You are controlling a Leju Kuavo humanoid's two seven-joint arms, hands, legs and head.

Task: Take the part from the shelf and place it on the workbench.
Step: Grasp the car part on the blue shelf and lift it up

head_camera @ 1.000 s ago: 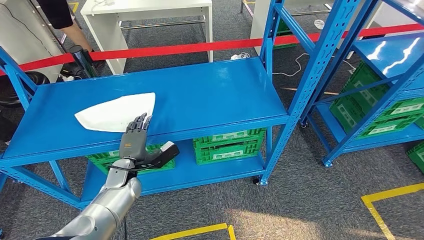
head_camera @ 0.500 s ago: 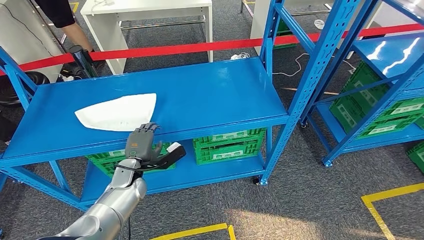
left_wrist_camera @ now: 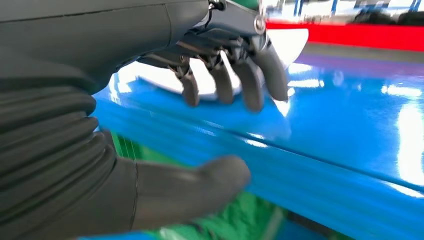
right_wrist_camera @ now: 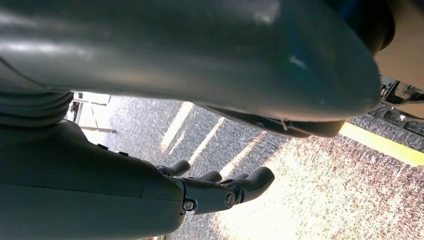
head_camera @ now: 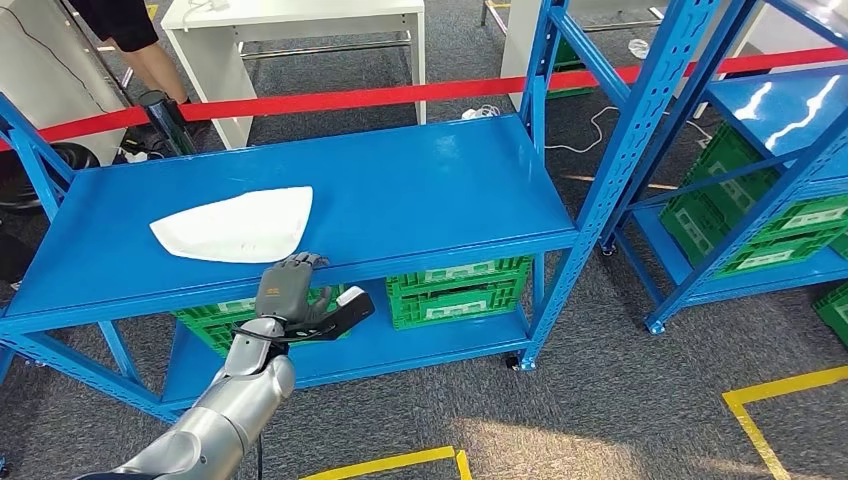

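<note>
Hovering at the blue shelf [head_camera: 420, 190] edge, the left hand [head_camera: 290, 290] is spread and empty; the white part [head_camera: 235, 225] lies just beyond its fingertips [left_wrist_camera: 250, 95], ungrasped.

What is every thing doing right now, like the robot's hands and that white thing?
Flat white part: lying on the blue metal shelf, not held.
Left hand: open, empty, at the shelf's front edge, fingers over the top, thumb below.
Right hand: hanging over the carpet floor, fingers curled, empty.
Green plastic crates: sitting on the lower shelf.
Red barrier tape: stretched behind the shelf.
</note>
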